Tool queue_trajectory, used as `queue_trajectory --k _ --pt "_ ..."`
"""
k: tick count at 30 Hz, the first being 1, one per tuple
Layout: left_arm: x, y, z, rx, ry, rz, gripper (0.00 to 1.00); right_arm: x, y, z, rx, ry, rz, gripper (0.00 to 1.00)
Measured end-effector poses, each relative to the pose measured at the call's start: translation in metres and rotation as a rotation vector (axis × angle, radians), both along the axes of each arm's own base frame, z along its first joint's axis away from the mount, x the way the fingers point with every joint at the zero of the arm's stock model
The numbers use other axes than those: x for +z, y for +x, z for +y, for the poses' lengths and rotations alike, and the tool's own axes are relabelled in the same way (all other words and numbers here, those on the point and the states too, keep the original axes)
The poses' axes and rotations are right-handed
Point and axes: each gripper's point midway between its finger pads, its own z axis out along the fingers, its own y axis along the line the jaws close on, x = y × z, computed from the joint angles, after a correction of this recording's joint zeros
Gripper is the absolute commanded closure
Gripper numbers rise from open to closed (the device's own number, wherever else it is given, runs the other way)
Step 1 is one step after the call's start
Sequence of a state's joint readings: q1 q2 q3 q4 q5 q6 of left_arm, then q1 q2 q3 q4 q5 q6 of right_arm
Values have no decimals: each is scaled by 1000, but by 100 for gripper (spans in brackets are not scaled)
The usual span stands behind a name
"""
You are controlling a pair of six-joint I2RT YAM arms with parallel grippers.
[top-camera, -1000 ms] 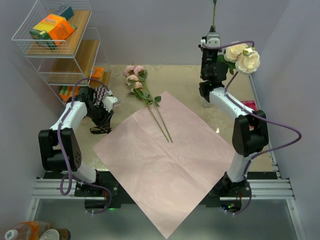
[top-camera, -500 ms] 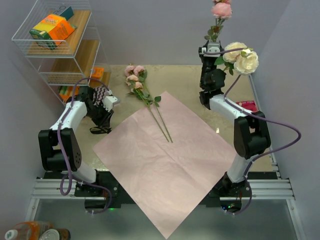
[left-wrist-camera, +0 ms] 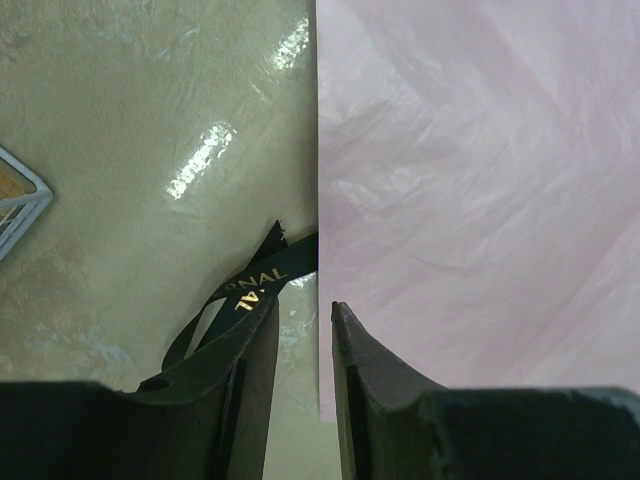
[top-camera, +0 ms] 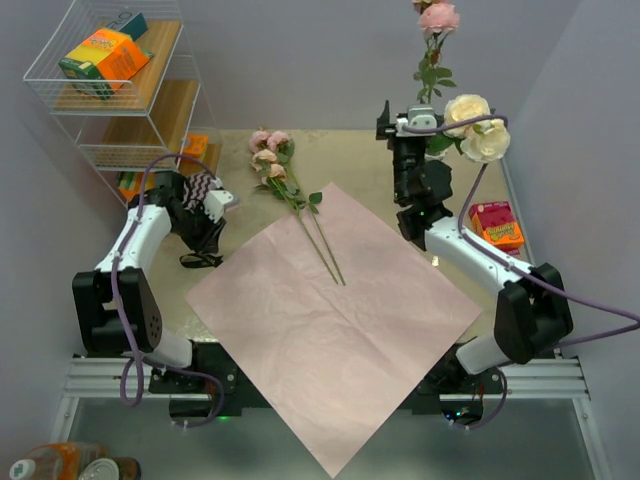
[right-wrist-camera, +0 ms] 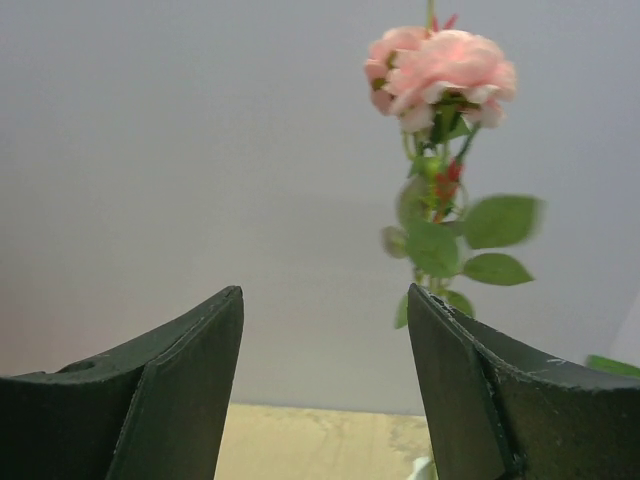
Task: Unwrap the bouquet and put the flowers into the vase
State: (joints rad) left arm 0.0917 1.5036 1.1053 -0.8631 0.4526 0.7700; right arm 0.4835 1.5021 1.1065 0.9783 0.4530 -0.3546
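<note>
Pink long-stemmed roses point(top-camera: 272, 160) on the far tabletop point(top-camera: 350, 160) look light, crushable, best taken mid-stem; right gripper point(right-wrist-camera: 325, 295) gapes empty, left gripper point(left-wrist-camera: 303, 315) barely parted

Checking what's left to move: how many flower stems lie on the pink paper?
2: both stems lie side by side across the paper's far-left edge; leaves may hide others.

You are seeing gold letters printed on the black ribbon point(left-wrist-camera: 252, 283), only "NAL" and "AL" showing, the rest of the words lying hidden.
</note>
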Motion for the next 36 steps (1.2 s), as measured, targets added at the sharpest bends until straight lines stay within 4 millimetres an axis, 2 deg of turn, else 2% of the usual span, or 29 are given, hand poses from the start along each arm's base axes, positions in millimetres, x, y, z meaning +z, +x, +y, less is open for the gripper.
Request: queue_trajectory --k 4,11,14,18,21,24,27,32,36 --pt "12 -3 0 0 2 -31 67 -7 -16 38 128 -34 50 34" --pt "22 -5 -1 9 1 -58 67 -23 -39 84 322 -71 152 36" --pt "23 -6 -2 15 -8 -54 67 -47 -52 120 396 -113 226 36" --pt "25 -8 -4 18 -16 -51 67 -101 -64 156 434 -166 355 35" --pt "25 -9 -4 18 -18 -51 66 -145 -66 158 388 -190 449 32" --pt "25 -9 -4 18 -18 -50 66 -176 -70 149 317 -205 511 30" --pt "25 -9 -4 18 -18 -50 66 -185 -75 145 275 -205 522 28" --pt "25 -9 -4 18 -19 -48 66 -194 -76 153 272 -216 535 28" --pt "23 -8 -4 18 -19 -44 66 -233 -58 176 266 -276 616 32"
